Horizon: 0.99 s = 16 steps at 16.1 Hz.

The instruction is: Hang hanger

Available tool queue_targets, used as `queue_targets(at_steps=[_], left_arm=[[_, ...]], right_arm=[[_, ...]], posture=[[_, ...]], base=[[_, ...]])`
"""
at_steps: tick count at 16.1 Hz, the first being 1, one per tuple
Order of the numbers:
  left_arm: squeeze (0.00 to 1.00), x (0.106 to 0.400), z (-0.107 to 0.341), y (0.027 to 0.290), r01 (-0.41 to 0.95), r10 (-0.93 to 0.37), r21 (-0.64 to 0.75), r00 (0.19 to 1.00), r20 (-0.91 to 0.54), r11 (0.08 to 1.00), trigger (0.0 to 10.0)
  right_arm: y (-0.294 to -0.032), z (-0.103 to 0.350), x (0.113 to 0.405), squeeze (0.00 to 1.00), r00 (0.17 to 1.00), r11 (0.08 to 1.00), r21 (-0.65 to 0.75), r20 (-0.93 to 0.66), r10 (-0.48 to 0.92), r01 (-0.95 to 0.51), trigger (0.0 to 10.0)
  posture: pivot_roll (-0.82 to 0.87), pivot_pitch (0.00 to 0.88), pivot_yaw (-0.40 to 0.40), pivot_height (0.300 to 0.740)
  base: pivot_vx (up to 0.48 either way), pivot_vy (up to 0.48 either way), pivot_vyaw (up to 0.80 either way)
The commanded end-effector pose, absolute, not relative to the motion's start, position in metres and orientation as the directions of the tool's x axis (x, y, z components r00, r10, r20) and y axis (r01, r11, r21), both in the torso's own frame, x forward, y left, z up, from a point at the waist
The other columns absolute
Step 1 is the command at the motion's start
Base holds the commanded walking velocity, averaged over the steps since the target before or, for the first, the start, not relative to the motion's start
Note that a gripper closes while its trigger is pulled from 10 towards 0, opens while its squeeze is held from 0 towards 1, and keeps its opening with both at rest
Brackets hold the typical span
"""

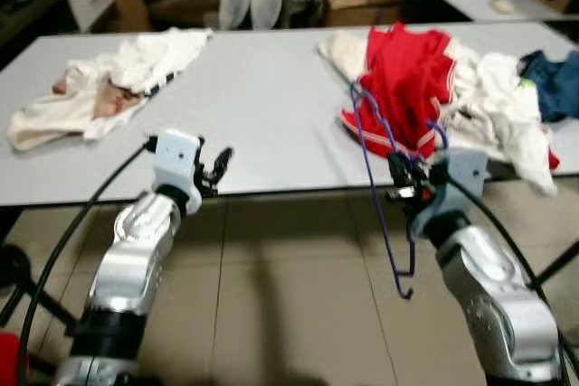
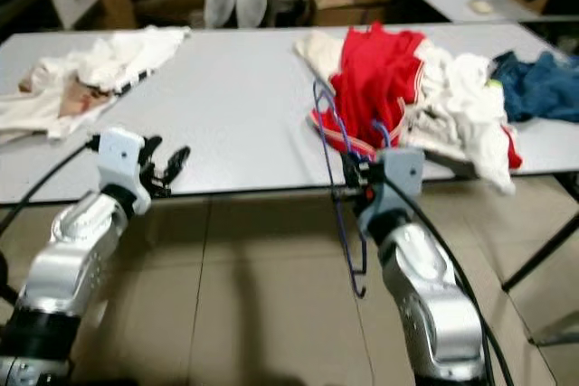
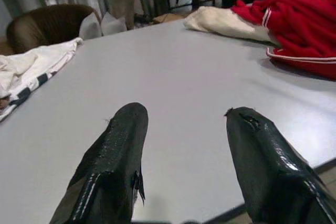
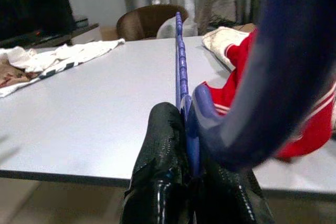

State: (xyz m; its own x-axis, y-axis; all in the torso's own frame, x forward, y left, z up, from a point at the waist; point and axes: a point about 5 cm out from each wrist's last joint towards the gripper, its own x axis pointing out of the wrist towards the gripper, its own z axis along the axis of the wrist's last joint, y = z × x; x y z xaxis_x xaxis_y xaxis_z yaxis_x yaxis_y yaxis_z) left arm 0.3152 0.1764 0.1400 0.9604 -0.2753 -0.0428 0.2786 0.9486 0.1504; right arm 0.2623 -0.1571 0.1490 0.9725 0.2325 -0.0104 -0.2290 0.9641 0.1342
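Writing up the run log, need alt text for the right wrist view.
The right gripper, its black fingers shut on a blue hanger, is held at the near edge of a grey table. A red garment lies beyond it, white clothes across the table.

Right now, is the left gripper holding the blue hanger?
No. The left gripper is open and empty at the table edge; the right gripper is shut on the blue hanger.
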Motion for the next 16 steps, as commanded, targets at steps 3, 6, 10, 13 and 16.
queue_targets(at_steps=[3,6,10,13,16], left_arm=[[0.0,0.311,0.136,0.182,0.246,-0.246,0.138,0.969,-0.018,0.959,10.0],[0.0,0.31,0.136,0.175,0.267,-0.269,0.075,0.963,0.005,0.961,10.0],[0.0,0.313,0.14,0.171,0.271,-0.274,0.066,0.961,0.04,0.96,10.0],[0.0,0.314,0.141,0.173,0.248,-0.25,0.05,0.967,0.048,0.968,10.0],[0.0,0.314,0.139,0.174,0.246,-0.248,0.048,0.968,0.042,0.968,10.0]], right_arm=[[-0.168,0.128,0.252,0.0,0.983,0.983,0.064,-0.046,0.176,-0.173,10.0],[-0.175,0.122,0.242,0.0,0.988,0.988,0.065,-0.053,0.143,-0.14,10.0],[-0.168,0.126,0.245,0.0,0.985,0.984,0.063,-0.012,0.169,-0.168,10.0],[-0.161,0.129,0.247,0.0,0.98,0.978,0.055,0.024,0.199,-0.2,10.0],[-0.162,0.138,0.254,0.0,0.977,0.977,0.052,0.06,0.205,-0.208,10.0]], posture=[[-0.2,0.0,0.007,0.74],[-0.2,0.0,0.014,0.74],[-0.2,0.0,0.012,0.74],[-0.19,0.0,0.009,0.74],[-0.19,0.0,0.012,0.74]], base=[[0.0,0.337,0.0],[0.0,0.112,0.0],[0.0,0.0,0.0],[0.087,0.0,0.0],[0.363,0.0,0.0]])
